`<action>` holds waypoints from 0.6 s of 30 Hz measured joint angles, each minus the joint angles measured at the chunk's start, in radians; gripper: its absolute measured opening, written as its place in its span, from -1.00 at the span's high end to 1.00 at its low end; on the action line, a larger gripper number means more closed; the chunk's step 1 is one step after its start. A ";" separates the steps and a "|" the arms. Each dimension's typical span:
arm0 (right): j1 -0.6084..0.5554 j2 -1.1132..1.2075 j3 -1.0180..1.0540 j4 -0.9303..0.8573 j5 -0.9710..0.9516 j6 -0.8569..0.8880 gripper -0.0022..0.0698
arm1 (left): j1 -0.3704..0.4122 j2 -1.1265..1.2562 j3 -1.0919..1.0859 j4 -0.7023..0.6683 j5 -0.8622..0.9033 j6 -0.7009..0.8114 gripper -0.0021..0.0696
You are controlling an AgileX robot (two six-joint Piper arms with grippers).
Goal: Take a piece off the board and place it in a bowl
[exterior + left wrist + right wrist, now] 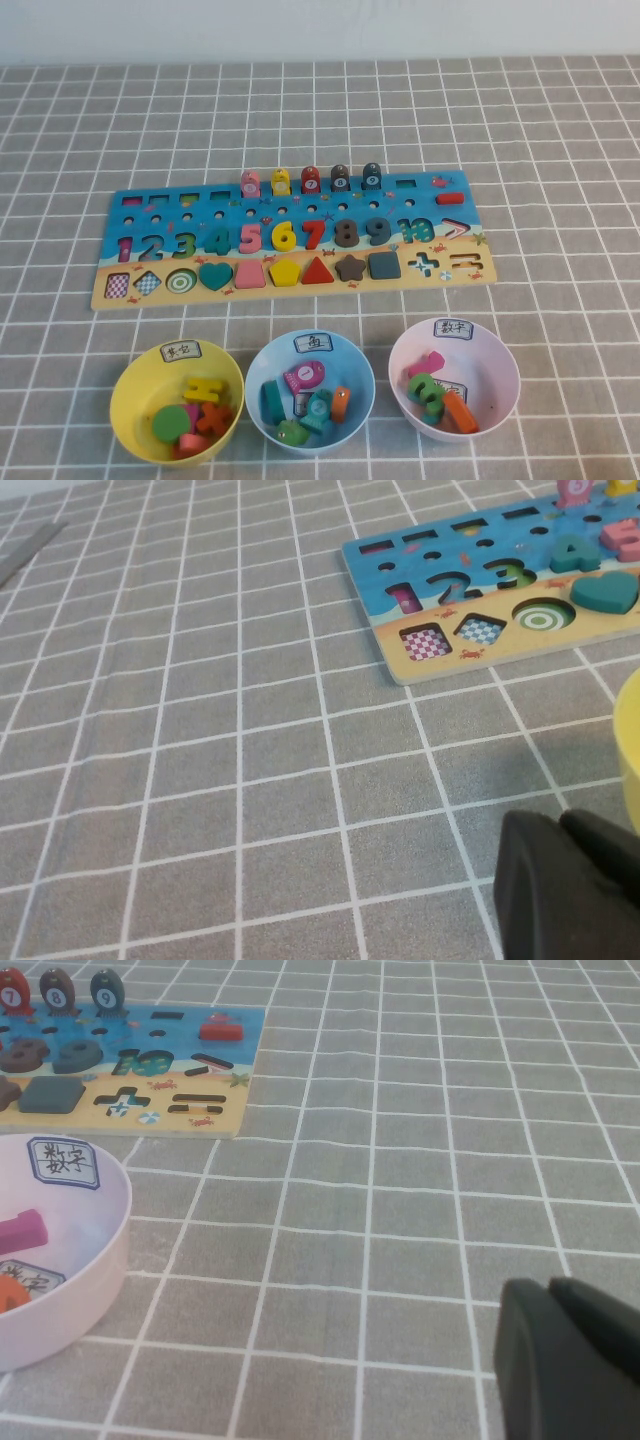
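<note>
High view showed the heart (215,275) sitting in the board's (150,215) near strip. The yellow bowl (135,385) sat by the table's near edge. Left gripper (560,825) hung low over the cloth, pressed together; right gripper (550,1290) looked pressed together too.

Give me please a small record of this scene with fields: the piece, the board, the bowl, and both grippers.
piece: dark-teal heart block seated in the shape row of the board, between the ring slot and the pink block
board: puzzle board lying flat behind three bowls
bowl: yellow bowl, leftmost, holding several blocks
left gripper: shut, empty, low over the cloth near the yellow bowl
right gripper: shut, empty, right of the pink bowl
</note>
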 joint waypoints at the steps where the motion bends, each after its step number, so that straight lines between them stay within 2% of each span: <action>1: 0.000 0.000 0.000 0.000 0.000 0.000 0.99 | 0.000 0.000 0.000 0.004 0.000 0.000 0.94; 8: 0.000 0.000 0.000 0.000 0.000 0.000 0.99 | 0.000 0.000 0.000 0.005 -0.044 -0.038 0.94; 18: 0.000 0.000 0.000 0.000 0.000 0.000 0.99 | 0.000 0.000 0.000 -0.030 -0.209 -0.368 0.94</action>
